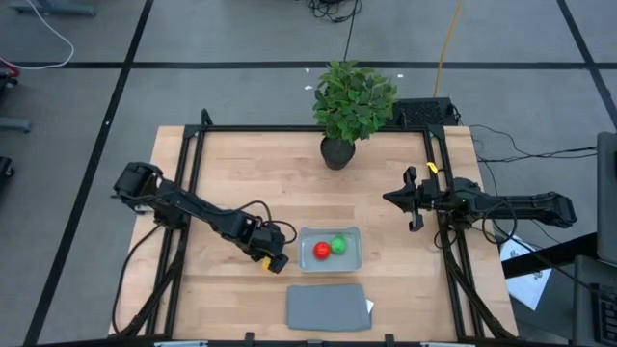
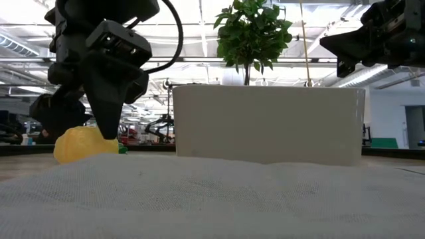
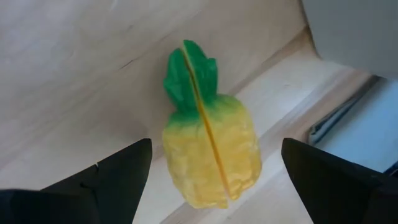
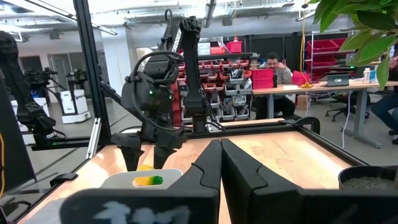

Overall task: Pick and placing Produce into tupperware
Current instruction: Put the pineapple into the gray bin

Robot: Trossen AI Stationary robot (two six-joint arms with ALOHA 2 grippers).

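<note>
Nearest the table's front edge lies a folded grey cloth, at abt 6 o'clock from table centre. Just beyond it sits the shallow opaque grey-blue plastic tupperware [image 1: 352,234], w/ a round red toy piece [image 1: 321,251] and a round green toy piece [image 1: 338,245] already inside, side by side.

At abt 9 o'clock from the tupperware, just beside its wall, the left gripper [image 1: 274,255] is down at the table. Its fingers [image 3: 118,177] are spread wide w/ the yellow toy pineapple w/ green leafy tip [image 3: 208,146] lying on the wood between them, not yet gripped; nothing held.

Handling, as a guess: small, light, prob. hard moulded plastic w/ a centre seam, bumpy skin, so decent friction. Best grip looks like across the fat yellow body, not the thin green tip.

Right gripper [image 1: 415,200] hovers at abt 3 o'clock, well apart, fingers closed together, empty. Farthest, at 12 o'clock, a leafy potted plant [image 1: 353,101].
</note>
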